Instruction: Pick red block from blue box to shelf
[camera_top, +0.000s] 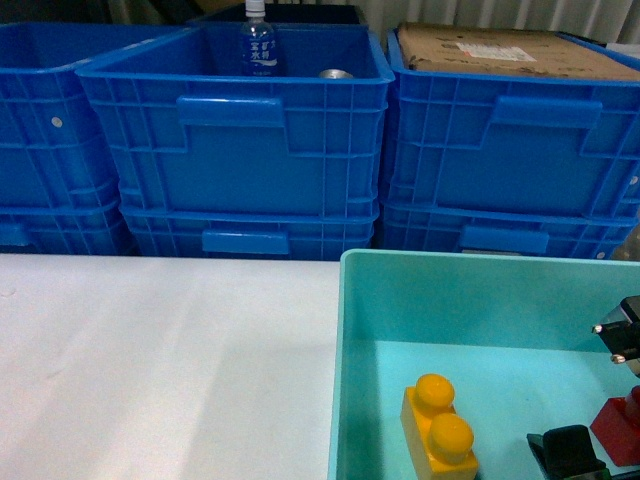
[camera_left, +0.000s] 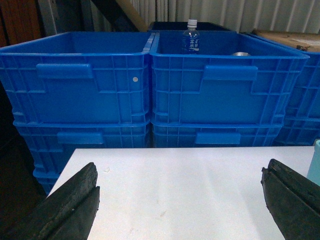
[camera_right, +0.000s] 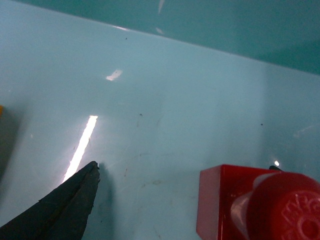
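Note:
The red block (camera_top: 620, 430) lies on the floor of the blue box (camera_top: 440, 275), at the lower right of the head view. My right gripper (camera_top: 590, 445) is down inside the box and open. One black finger (camera_top: 565, 450) stands left of the block, with a gap between them. In the right wrist view the red block (camera_right: 260, 205) sits between the jaws of the right gripper (camera_right: 185, 167), close against the far side and hiding most of that finger. My left gripper (camera_left: 181, 170) hangs open over the white table (camera_left: 180, 190), holding nothing. The shelf is out of view.
A yellow two-stud brick (camera_top: 440, 430) lies in the same box, left of my right gripper. Stacked blue ribbed crates (camera_top: 240, 150) line the back of the table; one holds a water bottle (camera_top: 257, 40), another carries a cardboard sheet (camera_top: 500, 50).

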